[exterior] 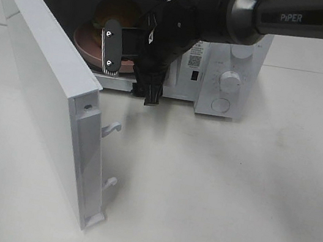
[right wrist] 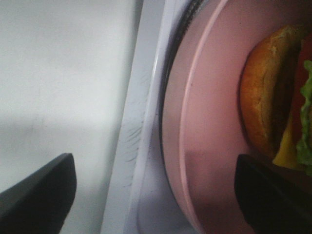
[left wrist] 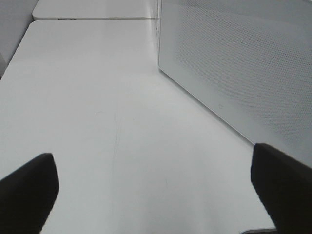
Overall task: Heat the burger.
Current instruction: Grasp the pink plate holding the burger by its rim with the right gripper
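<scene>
Microwave (exterior: 238,53) stands at the back of the white table (exterior: 229,200), its door (exterior: 39,75) swung fully open toward the left of the exterior view, with two latch hooks (exterior: 112,128) on its free edge. Two dials (exterior: 230,80) sit on the control panel, right of the cavity. Burger (exterior: 121,10) sits on the pink plate (exterior: 86,43) inside the cavity; the right wrist view shows bun, lettuce and cheese (right wrist: 270,97), with the plate (right wrist: 209,122) bare around it. Right arm's black wrist crosses the cavity mouth and covers the right half of the plate and the lower front of the burger from above. Burger cut off by the frame edge in the wrist view. Left arm is out of the exterior view; a dotted white panel (left wrist: 234,63) beside it cannot be identified as door or side wall. Right arm reaches in from the upper right, "PiPER" link level. Right gripper (exterior: 129,72) is at the cavity threshold, jaws spread wide, straddling the plate rim and front sill (right wrist: 153,170), pinching nothing. Left gripper (left wrist: 153,168) is spread wide over bare table.
</scene>
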Robot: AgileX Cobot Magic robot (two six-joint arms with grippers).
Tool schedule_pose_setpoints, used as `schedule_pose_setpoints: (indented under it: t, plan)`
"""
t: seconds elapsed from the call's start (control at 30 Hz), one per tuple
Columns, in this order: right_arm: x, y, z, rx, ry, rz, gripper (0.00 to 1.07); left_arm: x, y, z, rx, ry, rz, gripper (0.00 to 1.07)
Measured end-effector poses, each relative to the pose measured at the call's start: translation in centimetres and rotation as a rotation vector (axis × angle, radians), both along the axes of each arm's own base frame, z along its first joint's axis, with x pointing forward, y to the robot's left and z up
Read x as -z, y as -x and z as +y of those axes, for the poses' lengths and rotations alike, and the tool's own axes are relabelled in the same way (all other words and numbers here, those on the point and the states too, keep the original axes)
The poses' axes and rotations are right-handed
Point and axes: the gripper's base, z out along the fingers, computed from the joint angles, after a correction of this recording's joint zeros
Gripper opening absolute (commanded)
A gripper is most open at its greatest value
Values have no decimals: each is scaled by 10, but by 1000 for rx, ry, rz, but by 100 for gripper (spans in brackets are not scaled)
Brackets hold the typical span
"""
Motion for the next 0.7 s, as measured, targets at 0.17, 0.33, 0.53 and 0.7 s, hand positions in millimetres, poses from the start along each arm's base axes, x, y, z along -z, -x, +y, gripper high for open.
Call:
schedule_pose_setpoints:
  t: [0.17,0.33,0.53,0.7]
  plan:
    - [3,-13,-3,23,2,1,84,0,0,0,0,0,0,100]
    - [5,-25,-9,48,3,0,83,0,0,0,0,0,0,100]
    - [8,-30,-8,57,-3,5,72,0,0,0,0,0,0,100]
    - [14,-29,-8,61,6,40,29,0,0,0,0,0,0,100]
